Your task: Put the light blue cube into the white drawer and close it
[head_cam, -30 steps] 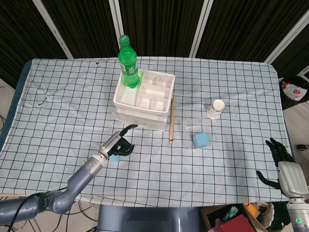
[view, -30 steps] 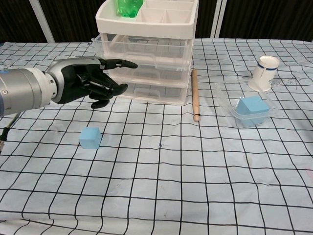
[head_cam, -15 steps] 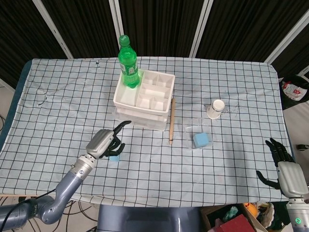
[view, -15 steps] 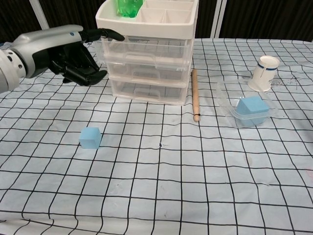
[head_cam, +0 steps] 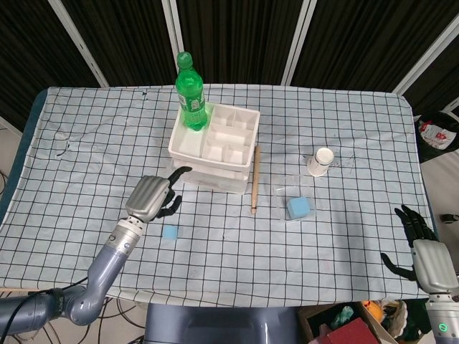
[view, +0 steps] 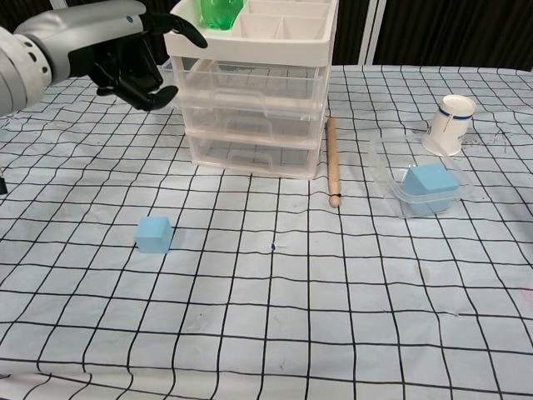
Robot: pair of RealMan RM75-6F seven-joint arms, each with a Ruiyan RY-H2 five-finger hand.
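Covering the table (head_cam: 86, 136) is a white cloth with a black grid, a little wrinkled near its edges, and behind the table stand dark panels between pale slanted bars. The white drawer (head_cam: 213, 154) unit sits near the middle of the cloth, its top drawer pulled out a little, with an open divided tray on top. A green bottle (head_cam: 191, 92) stands upright in the tray's back left compartment.

The light blue cube (view: 154, 234) lies alone on the cloth at about 7 o'clock from the unit, well apart from it. The left hand (view: 125, 54) is raised beside the unit's left side, near the top drawer, holding nothing; one finger stretches toward the tray's front left corner while the others are loosely bent. Whether that fingertip touches the rim I cannot tell. The cube is below this hand and apart from it.

A wooden stick (head_cam: 254, 178) lies just beside the unit's right side. At 4 o'clock from the unit, a clear container (view: 420, 177) holds a darker blue cube (view: 430, 184), and a paper cup (head_cam: 321, 161) stands upside down at 3 o'clock.

The right hand (head_cam: 418, 246) hangs off the table's near right corner, fingers spread and empty, seen only in the head view
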